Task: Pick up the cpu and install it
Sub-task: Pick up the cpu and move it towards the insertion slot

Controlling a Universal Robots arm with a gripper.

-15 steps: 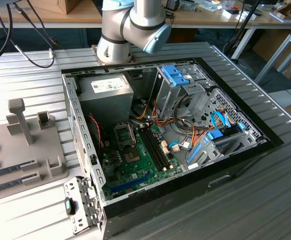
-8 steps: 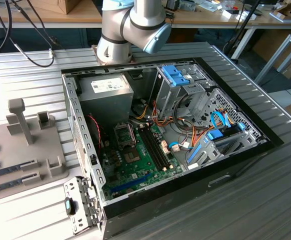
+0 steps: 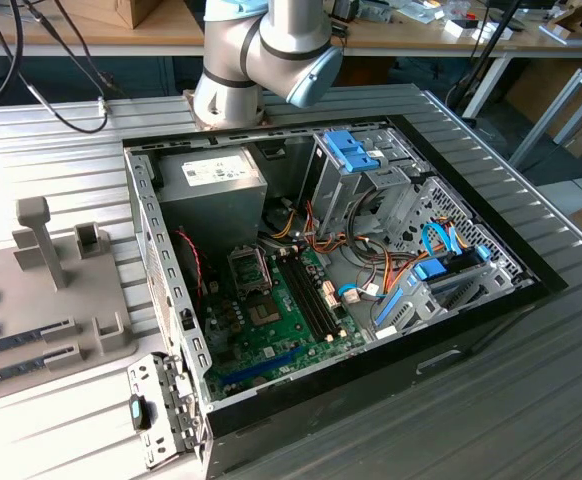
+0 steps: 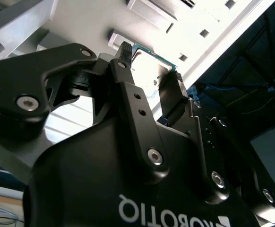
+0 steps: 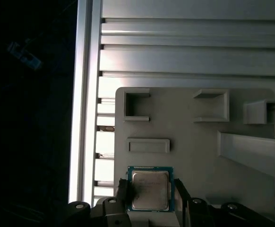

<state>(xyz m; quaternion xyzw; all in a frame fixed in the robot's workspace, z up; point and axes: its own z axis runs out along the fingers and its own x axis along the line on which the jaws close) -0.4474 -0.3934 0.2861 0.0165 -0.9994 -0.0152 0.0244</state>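
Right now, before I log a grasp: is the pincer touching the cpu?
Yes. In both wrist views the pincer holds the cpu above the grey tray, close at either side.

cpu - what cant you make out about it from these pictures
- cpu, second wrist view: glare whitens its top, and the gripper covers its lower part.
- Exterior view: motherboard socket too small to judge open or empty.
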